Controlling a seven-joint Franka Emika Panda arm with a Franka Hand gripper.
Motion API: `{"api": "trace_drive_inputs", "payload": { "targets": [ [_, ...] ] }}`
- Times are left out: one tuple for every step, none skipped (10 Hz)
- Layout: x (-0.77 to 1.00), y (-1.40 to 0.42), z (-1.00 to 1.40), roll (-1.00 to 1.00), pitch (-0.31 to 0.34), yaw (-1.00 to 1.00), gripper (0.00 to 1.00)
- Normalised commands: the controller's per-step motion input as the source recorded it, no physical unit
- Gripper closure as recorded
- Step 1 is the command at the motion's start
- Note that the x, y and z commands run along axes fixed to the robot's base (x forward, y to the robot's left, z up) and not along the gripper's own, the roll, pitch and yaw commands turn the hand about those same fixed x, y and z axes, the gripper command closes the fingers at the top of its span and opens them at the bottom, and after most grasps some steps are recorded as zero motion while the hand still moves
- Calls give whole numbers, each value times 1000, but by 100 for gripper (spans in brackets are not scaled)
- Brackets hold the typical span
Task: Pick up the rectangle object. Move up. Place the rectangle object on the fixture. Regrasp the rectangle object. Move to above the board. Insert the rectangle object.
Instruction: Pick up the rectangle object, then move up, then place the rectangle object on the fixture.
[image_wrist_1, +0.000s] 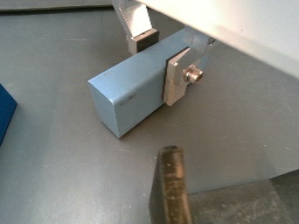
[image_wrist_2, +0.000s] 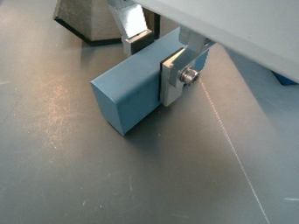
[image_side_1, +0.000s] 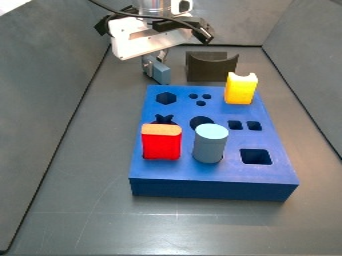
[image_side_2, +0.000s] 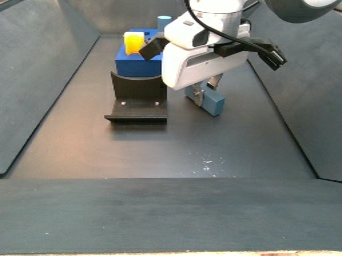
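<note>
Rectangle object (image_wrist_1: 126, 94) clamped between claw (image_wrist_1: 158, 59) fingers, beside fixture (image_side_1: 207, 66).

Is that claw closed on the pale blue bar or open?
Closed: in both wrist views the gripper's silver fingers clamp the rectangle object.

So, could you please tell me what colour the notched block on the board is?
Yellow notched block, clearest in a side view.

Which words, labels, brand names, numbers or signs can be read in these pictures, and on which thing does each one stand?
None: no readable text shows in any view.
The light blue-grey bar, held in the gripper, is plain.
The blue board, the red cube, the yellow block, the pale cylinder and the dark fixture carry no marks.
The white gripper housing shows no legible label.
</note>
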Motion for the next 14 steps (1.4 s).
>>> {"api": "trace_drive_inputs", "payload": {
  "targets": [
    [0,0,0,0,0,0,100],
    [0,0,0,0,0,0,100],
    [0,0,0,0,0,0,100],
    [0,0,0,0,0,0,100],
    [0,0,0,0,0,0,100],
    [0,0,0,0,0,0,100],
    [0,0,394,0,0,0,100],
    [54,1,417,4,-32,-27,100],
    [13,1,311,5,28,-29,100],
    [3,2,235,9,50,-28,100],
    [0,0,1000,0,0,0,100],
    [-14,0,1000,0,51,9,100],
    [-20,1,1000,5,57,8,100],
    [-26,3,1000,16,53,4,100]
  ]
}}
